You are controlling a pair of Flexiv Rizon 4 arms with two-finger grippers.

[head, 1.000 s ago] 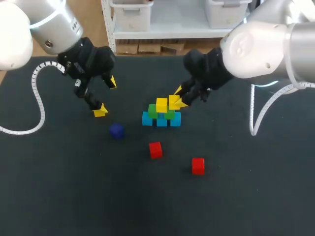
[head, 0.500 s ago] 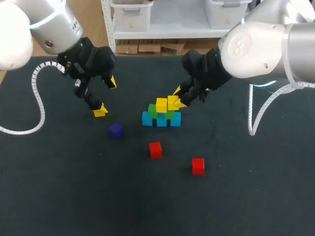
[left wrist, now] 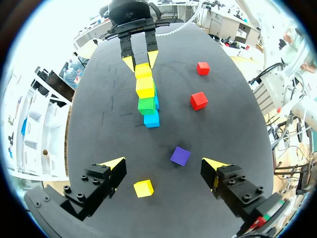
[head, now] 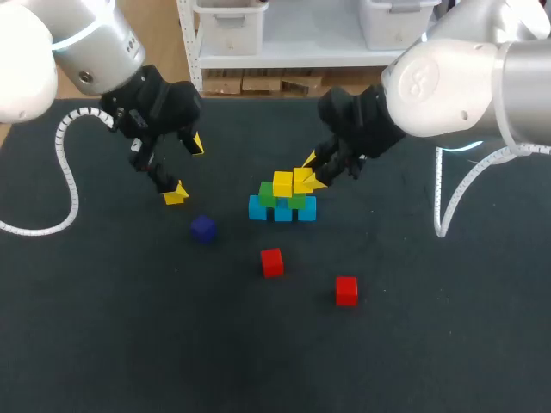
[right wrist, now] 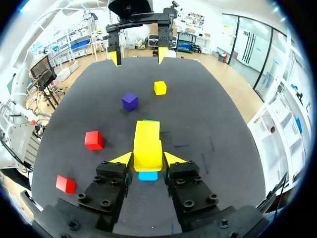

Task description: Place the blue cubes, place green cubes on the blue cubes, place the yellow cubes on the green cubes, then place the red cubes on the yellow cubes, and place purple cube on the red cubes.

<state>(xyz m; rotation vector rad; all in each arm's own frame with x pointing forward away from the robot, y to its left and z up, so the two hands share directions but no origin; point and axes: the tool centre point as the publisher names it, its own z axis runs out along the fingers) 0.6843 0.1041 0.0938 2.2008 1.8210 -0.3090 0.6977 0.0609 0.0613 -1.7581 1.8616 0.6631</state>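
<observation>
The right pincer (right wrist: 148, 159), clamped on a yellow cube (left wrist: 143, 71), has nudged it slightly left and now holds steady. The cube seems to rest on the green cubes (head: 268, 194) beside the placed yellow cube (head: 282, 182), above the blue cubes (head: 282, 210), so release looks due. The left pincer (left wrist: 163, 171) hangs apart, far left, over a loose yellow cube (left wrist: 143, 188). The red cubes (head: 272, 261) and purple cube (head: 203, 228) wait nearer on the table (head: 103, 327).
</observation>
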